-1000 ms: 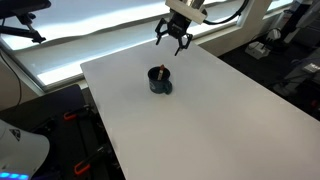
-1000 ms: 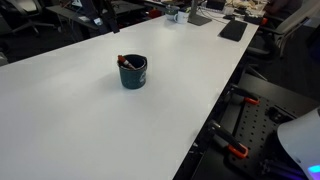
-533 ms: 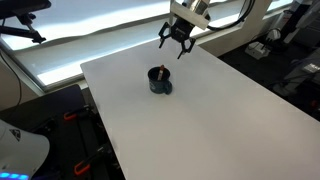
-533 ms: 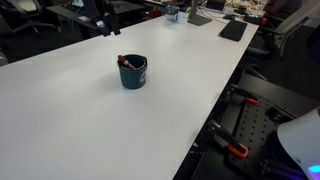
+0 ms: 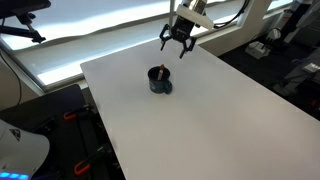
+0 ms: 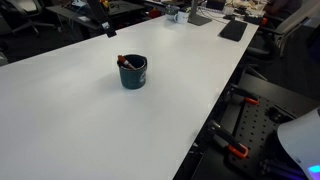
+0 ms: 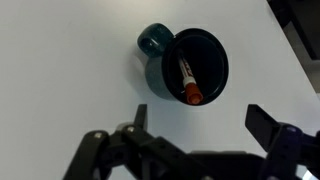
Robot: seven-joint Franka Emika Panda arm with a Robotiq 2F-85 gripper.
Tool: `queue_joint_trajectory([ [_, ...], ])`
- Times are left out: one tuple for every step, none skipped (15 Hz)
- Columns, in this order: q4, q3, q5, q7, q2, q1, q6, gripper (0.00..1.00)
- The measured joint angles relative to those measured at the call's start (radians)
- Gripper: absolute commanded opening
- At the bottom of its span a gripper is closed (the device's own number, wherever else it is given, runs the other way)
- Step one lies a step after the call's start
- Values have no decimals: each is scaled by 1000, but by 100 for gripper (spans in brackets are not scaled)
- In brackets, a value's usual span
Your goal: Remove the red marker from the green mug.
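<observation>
Hovering over the white table [image 5: 215,115] near its far edge, the gripper [image 5: 178,42] is up in the air and well apart from the green mug [image 5: 159,82]. Its fingers [image 7: 140,116] are spread wide with nothing between them (the wrist view makes that pretty obvious).

The mug stands upright on the table in both exterior views, by itself, roughly mid-table [image 6: 80,120]. The red marker [image 7: 187,80] is inside the mug [image 7: 208,52], leaning against the inner wall, with its red tip at the rim on the side nearest the gripper [image 7: 200,120]. In an exterior view the marker [image 6: 124,61] pokes slightly above the mug [image 6: 134,75] rim. From the wrist, the handle [image 7: 153,42] points to the upper left.
</observation>
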Motion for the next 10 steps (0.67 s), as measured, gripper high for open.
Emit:
queue_joint_trajectory([
  [8, 0, -7, -23, 9, 6, -3, 100],
  [7, 0, -6, -17, 12, 8, -2, 100],
  [7, -1, -6, -14, 13, 8, -2, 100],
  [8, -2, -5, -12, 13, 5, -2, 100],
  [8, -2, -5, -12, 13, 2, -2, 100],
  [8, -3, -5, -12, 13, 1, -2, 100],
  [8, -3, -5, -13, 15, 1, -2, 100],
  [8, -3, -5, -15, 17, 1, -2, 100],
  [8, -3, -6, -17, 20, 3, -2, 100],
  [8, -3, -6, -21, 24, 6, -2, 100],
])
